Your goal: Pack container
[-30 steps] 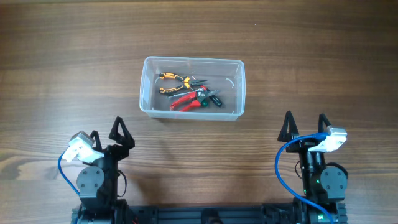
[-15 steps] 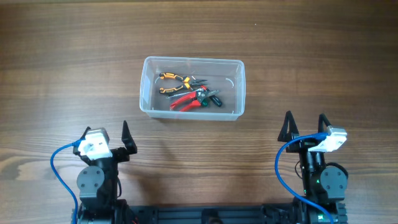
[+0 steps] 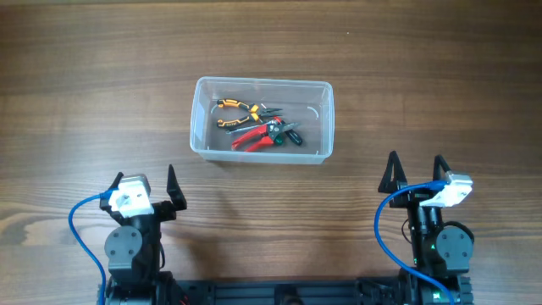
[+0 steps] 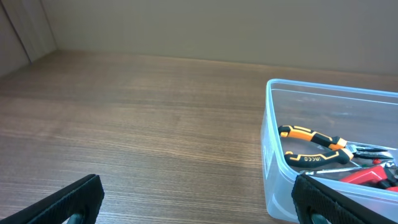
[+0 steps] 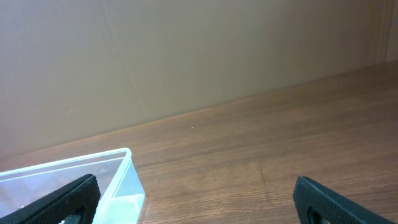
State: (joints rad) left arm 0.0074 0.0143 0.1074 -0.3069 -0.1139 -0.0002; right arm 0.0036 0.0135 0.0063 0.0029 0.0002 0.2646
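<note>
— Checking the overhead view first: report both grippers.
— Left gripper (image 3: 144, 175): jaws spread apart, nothing between them. Right gripper (image 3: 415, 159): jaws spread apart, nothing held. Both sit over the wooden table (image 3: 85, 68).
— Container position?
— The container (image 3: 315, 102) stands on the table ahead of both grippers and well apart from each. It is ahead and to the right of the left gripper, and ahead and to the left of the right gripper. Inside it lie yellow-handled pliers (image 3: 235, 107), red-handled pliers (image 3: 252, 138) and a green-handled tool (image 3: 290, 133), bunched together.
— Left wrist view?
— The fingers (image 4: 68, 199) show at the two lower corners, wide apart. The container (image 4: 268, 124) is ahead and to the right of them. The yellow-handled pliers (image 4: 311, 137) lie inside, with the red-handled pliers (image 4: 373, 176) just beside them.
— Right wrist view?
— The fingers (image 5: 65, 199) are wide apart, with bare table between them. One corner of the container (image 5: 127, 165) shows ahead and to the left. Its contents cannot be made out here.
</note>
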